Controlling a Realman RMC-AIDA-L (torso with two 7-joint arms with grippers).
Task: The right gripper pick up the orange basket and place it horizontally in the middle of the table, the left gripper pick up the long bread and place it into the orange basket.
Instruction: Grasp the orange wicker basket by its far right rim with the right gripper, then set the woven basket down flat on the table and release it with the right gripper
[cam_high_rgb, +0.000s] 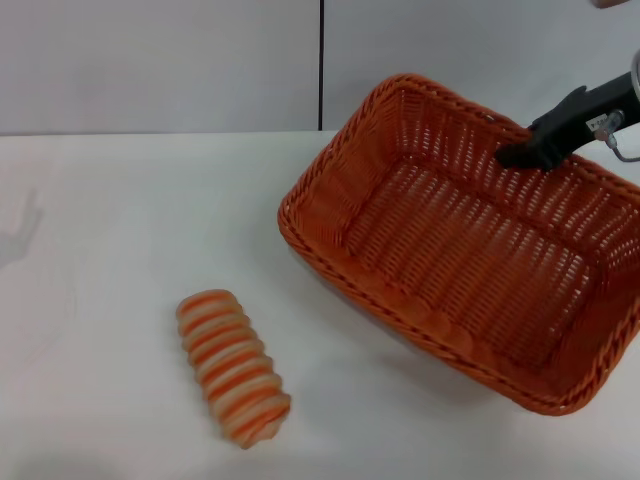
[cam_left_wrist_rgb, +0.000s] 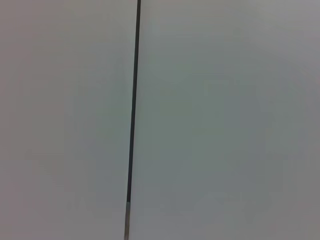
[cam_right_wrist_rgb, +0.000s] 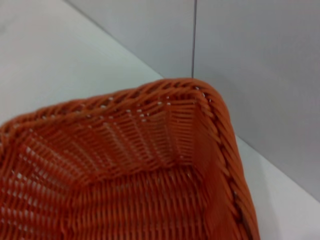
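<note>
The orange basket (cam_high_rgb: 460, 250) hangs at the right of the table (cam_high_rgb: 120, 220), turned diagonally and tilted, with a shadow under its near side. My right gripper (cam_high_rgb: 520, 152) reaches in from the upper right, its black fingers closed on the basket's far rim. The right wrist view looks down into one corner of the orange basket (cam_right_wrist_rgb: 150, 165); no fingers show there. The long bread (cam_high_rgb: 233, 366), striped orange and cream, lies on the table at the front left, apart from the basket. My left gripper is out of view; its wrist camera sees only the wall.
A grey wall with a dark vertical seam (cam_high_rgb: 321, 60) stands behind the table; the same seam (cam_left_wrist_rgb: 132, 100) fills the left wrist view. White tabletop lies bare between the bread and the basket and across the left side.
</note>
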